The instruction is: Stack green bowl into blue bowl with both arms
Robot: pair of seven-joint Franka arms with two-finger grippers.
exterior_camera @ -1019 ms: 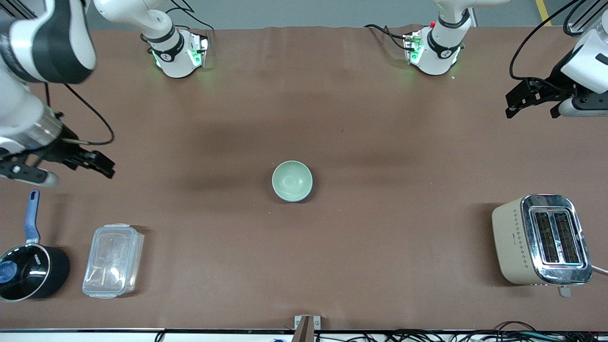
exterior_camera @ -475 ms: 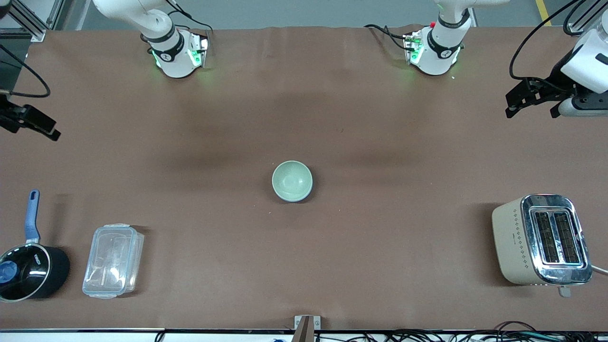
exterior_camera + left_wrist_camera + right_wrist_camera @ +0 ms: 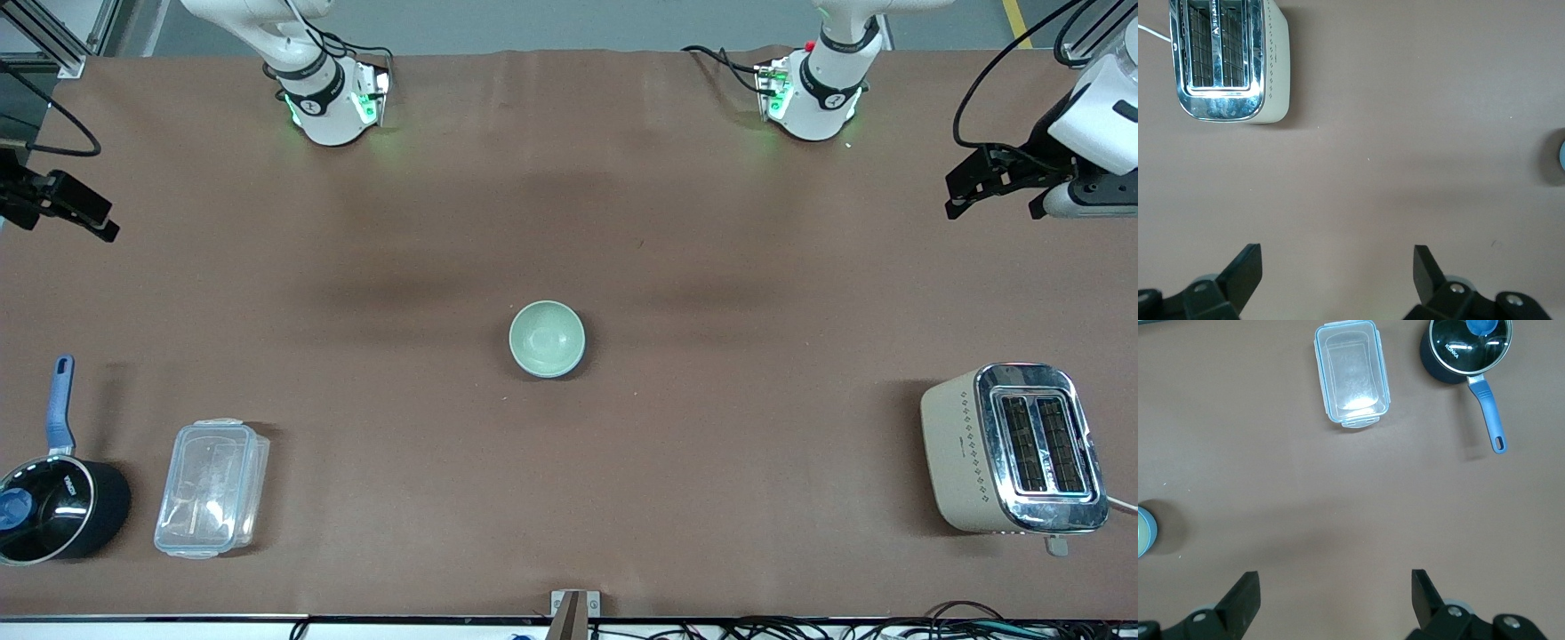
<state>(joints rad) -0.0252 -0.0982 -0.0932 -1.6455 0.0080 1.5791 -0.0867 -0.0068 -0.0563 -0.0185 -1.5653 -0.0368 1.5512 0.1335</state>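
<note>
Table cover (image 3: 711, 267) plain matte brown. Green bowl (image 3: 547, 338) at frame centre pale mint, a sky-blue rim showing under it in the right wrist view. Saucepan (image 3: 53, 507), lower left of frame, black with blue handle and lid knob. Container (image 3: 211, 487) clear. Toaster (image 3: 1013, 449), lower right of frame, cream with dotted diamonds, chrome top. Arms white, black grippers

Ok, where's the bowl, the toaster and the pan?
bowl (image 3: 547, 339), front view, inside bottom.
toaster (image 3: 956, 449), front view, beige side.
pan (image 3: 40, 507), front view, glass lid.
</note>
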